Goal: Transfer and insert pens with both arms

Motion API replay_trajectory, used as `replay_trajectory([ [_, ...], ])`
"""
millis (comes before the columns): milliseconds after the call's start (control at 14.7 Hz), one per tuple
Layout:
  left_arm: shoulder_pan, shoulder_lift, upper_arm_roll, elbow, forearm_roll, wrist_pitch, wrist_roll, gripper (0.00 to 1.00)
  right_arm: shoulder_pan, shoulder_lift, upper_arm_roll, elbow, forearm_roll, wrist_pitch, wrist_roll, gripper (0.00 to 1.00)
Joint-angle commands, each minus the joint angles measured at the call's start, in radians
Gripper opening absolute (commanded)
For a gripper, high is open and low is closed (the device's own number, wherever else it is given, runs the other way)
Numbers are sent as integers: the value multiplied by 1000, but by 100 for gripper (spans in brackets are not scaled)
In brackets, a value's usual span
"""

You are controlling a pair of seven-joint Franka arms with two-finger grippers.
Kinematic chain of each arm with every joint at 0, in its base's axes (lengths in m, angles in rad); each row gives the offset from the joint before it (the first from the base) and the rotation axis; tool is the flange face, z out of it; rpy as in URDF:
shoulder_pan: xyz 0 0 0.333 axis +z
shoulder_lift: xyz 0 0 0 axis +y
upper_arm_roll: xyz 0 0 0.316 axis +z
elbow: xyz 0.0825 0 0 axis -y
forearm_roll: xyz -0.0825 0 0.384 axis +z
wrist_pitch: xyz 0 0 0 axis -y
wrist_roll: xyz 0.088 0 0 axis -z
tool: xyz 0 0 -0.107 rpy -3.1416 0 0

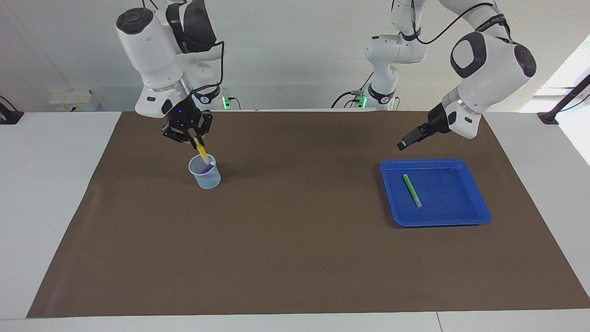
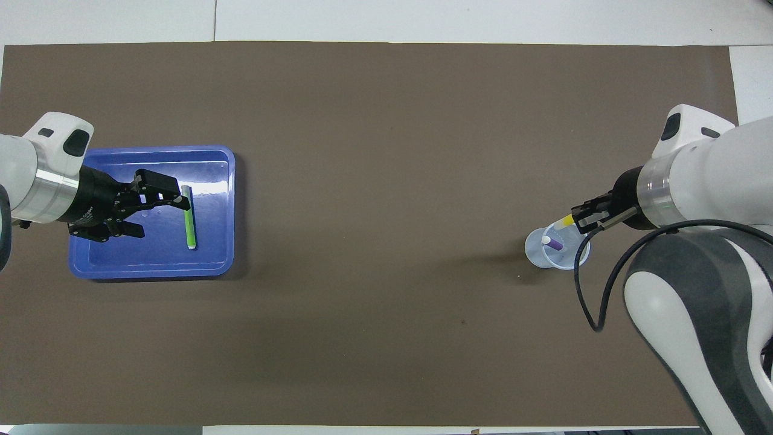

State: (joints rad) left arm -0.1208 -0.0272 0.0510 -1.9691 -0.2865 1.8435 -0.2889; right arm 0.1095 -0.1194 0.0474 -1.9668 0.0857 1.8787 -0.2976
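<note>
Now right gripper (image 1: 197,144) clamps yellow pen (image 1: 201,151), tilted over cup (image 1: 205,177), purple pen (image 2: 553,244) already inside. Lower tip past rim before release. Left gripper (image 2: 142,208), jaws wide, over tray (image 2: 151,269); green pen (image 1: 412,190) lies there.

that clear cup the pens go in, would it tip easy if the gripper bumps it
Probably. The clear cup looks thin, light plastic and stands unanchored on the mat. The purple pen inside leans on its rim, and the right gripper holds the yellow pen slanted into it, so a sideways nudge could topple it.
</note>
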Motion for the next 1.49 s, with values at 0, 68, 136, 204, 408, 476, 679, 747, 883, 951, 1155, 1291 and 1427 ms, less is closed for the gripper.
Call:
replay_trajectory([
  [0,18,42,-7,-56,62,127,153,100,-34,-60,14,-90,-18,32,-55,0],
  [68,24,70,-7,-60,87,160,199,100,-54,-72,15,-118,-18,55,-73,0],
  [136,24,97,-7,-63,122,198,248,100,-59,-78,15,-135,-18,71,-84,0],
  [204,23,118,-7,-77,144,238,285,100,-59,-77,15,-141,-18,74,-86,0],
  [408,7,156,-7,-132,188,360,332,99,-48,-51,17,-188,-18,156,-83,0],
  [476,-12,173,-7,-134,229,384,333,98,-48,-46,17,-194,-18,166,-89,0],
  [679,-16,217,-8,-134,282,430,333,87,-47,-54,17,-207,-18,158,-94,0],
  [747,-17,227,-8,-134,282,439,332,85,-48,-55,17,-211,-18,158,-94,8],
  [883,-16,240,-8,-134,282,441,330,82,-48,-54,17,-208,-18,157,-95,70],
  [951,-16,256,-8,-134,282,444,326,81,-48,-51,17,-201,-18,155,-95,100],
  [1155,-16,276,-10,-134,282,465,260,75,-48,-57,19,-131,-9,76,-95,100],
  [1291,-23,282,-10,-134,282,477,228,69,-48,-57,19,-25,8,-28,-83,100],
  [1427,-25,282,-10,-134,282,474,229,49,-45,-57,22,31,122,-82,-81,100],
])
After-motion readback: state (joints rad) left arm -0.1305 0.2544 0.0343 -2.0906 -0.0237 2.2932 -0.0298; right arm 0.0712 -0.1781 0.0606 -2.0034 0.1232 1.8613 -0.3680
